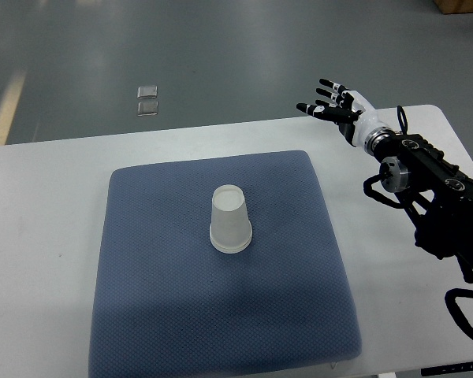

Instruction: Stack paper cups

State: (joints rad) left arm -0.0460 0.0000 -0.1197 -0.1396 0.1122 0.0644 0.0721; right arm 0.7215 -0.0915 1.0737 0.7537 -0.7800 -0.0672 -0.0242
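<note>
Cups look stacked on the pad, robot hand pulled clear and empty.

The white table (47,189) is smooth and hard; on it lies a soft, dimpled blue mat (158,315). Near the mat's middle stands the paper cup stack (230,220), upside down, tapered, thin-walled and light. The right hand (331,106) hangs over the table's far edge, fingers spread, gripping nothing. I'd judge any further touch should be gentle; such cups tip easily.
</note>
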